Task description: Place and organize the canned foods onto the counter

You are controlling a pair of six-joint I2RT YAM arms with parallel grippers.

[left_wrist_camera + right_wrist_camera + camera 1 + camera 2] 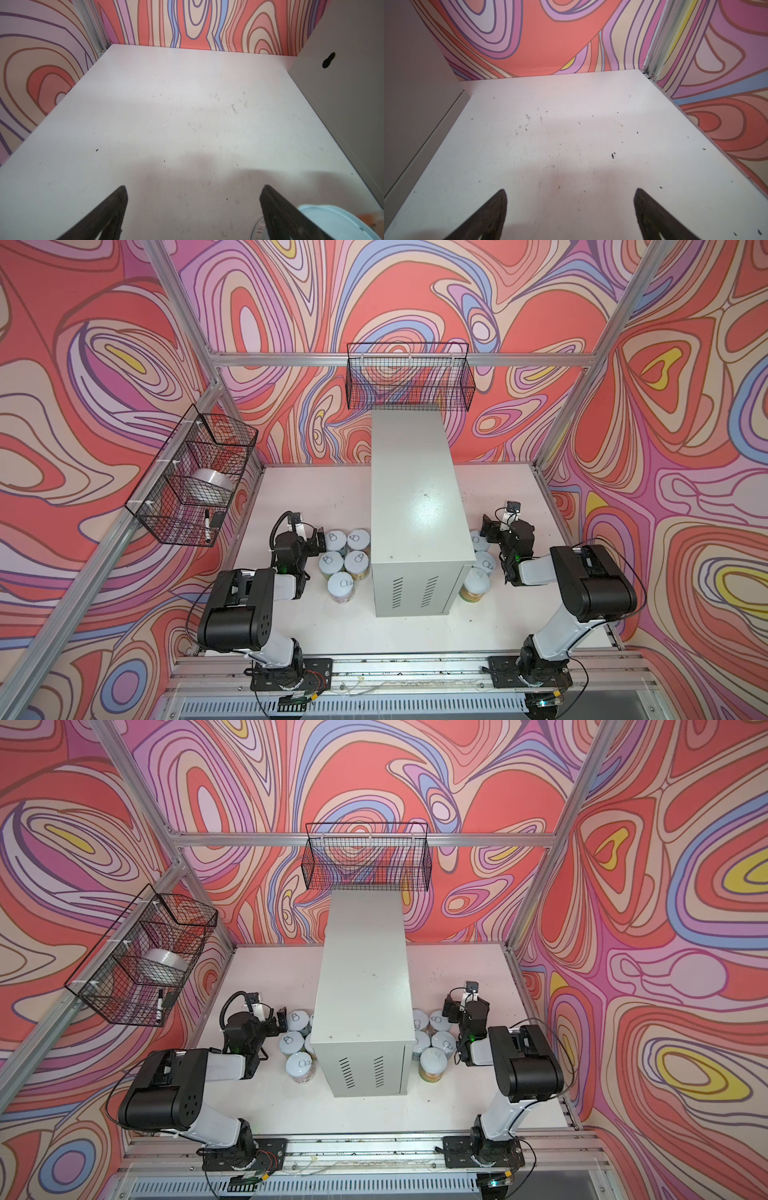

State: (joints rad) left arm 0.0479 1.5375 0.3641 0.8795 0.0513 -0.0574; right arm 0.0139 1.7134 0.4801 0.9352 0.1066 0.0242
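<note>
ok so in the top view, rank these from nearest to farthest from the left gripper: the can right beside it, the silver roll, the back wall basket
1. can: right beside the left gripper, on the table left of the counter.
2. silver roll: in the side basket on the left wall.
3. back basket: up on the rear wall, beyond the counter.

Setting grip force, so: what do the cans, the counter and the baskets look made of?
The cans look metal: silvery-white pull-tab lids, with colourful printed labels, paper or film unclear. The counter looks like painted sheet metal, light grey and glossy: glare on top, punched vent slits in front. The baskets are thin black wire mesh, probably coated steel.
</note>
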